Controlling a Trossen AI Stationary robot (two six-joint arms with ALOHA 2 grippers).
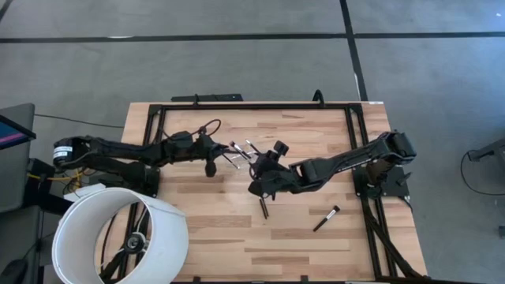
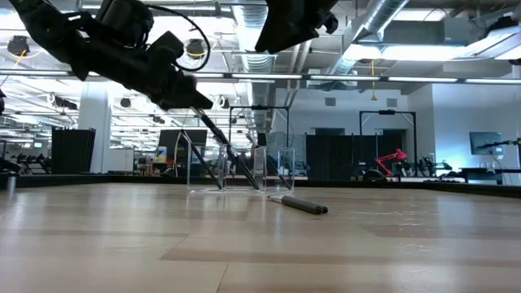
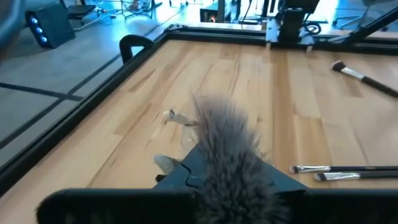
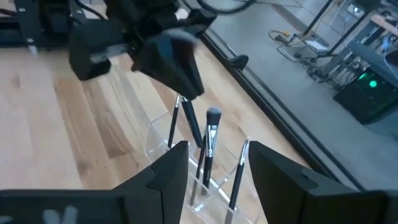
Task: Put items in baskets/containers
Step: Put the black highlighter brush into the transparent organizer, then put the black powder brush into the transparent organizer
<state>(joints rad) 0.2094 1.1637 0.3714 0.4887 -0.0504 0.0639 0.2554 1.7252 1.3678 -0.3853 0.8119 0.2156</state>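
Brushes: four in holder, three on table.

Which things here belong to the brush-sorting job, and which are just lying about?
Job:
- clear holder with brushes standing in it
- fluffy brush in the left gripper
- loose brushes on the table
- right gripper, open over the holder

Lying about:
- white cylinder

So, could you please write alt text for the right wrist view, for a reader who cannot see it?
The right gripper hangs open over a clear plastic holder with several black-handled makeup brushes standing in it. Just beyond, the left gripper reaches down, gripping one brush over the holder.
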